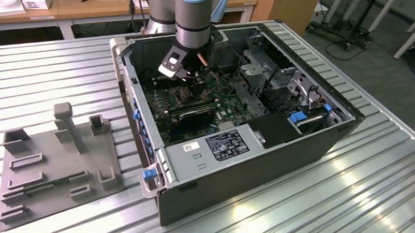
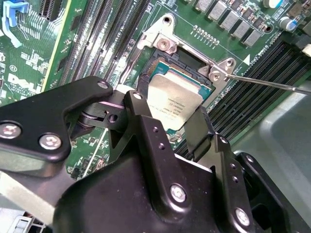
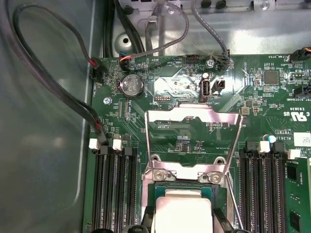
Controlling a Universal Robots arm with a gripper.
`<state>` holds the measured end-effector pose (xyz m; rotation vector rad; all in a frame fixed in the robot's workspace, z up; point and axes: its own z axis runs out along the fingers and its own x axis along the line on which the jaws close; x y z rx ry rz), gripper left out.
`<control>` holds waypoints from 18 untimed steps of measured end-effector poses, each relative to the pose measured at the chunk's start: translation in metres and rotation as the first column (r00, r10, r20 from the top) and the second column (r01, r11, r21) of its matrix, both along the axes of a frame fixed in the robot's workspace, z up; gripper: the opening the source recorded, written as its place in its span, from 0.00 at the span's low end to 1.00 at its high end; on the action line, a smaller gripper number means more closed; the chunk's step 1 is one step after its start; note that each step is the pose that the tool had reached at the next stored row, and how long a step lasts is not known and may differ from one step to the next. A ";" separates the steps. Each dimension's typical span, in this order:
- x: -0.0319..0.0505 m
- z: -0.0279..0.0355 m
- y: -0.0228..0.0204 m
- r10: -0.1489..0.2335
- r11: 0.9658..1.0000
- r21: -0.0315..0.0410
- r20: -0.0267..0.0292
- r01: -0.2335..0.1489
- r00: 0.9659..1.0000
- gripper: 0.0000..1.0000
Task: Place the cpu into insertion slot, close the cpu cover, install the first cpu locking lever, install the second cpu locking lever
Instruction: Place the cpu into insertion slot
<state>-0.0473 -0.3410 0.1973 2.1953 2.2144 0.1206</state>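
The cpu [image 2: 176, 102] is a silvery square chip held level over the insertion slot [image 2: 159, 62], whose dark pin field shows past its far edge. My gripper [image 2: 165, 112] is shut on the cpu, one black finger [image 2: 141, 126] on each of two opposite sides. In the first wrist view the cpu [image 3: 182, 211] sits between the fingertips of the gripper [image 3: 183, 226]. The cpu cover [image 3: 194, 116] is swung open and lies back over the green board. Two thin locking levers [image 3: 147, 141] stand released along the cover's sides. In the exterior view the gripper [image 1: 188, 77] reaches down into the computer case.
Long black memory slots [image 3: 114, 194] flank the socket on both sides. Cables [image 3: 58, 92] run along the case wall. The open case [image 1: 247, 164] lies on a slatted metal table, with a grey fixture plate [image 1: 54, 163] at the exterior view's left.
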 end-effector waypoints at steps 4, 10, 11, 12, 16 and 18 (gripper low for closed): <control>-0.0002 -0.0001 0.0000 0.000 1.000 0.000 0.001 0.000 1.000 0.54; -0.0016 -0.0003 0.0000 0.000 1.000 0.000 0.002 0.000 1.000 0.54; -0.0017 -0.0004 0.0000 0.000 1.000 -0.001 0.003 0.000 1.000 0.54; -0.0017 -0.0005 -0.0002 0.000 1.000 -0.001 0.003 0.000 1.000 0.54; -0.0018 -0.0011 -0.0004 0.000 1.000 -0.002 0.003 0.000 1.000 0.54; -0.0018 -0.0011 -0.0004 0.000 1.000 -0.002 0.003 0.000 1.000 0.54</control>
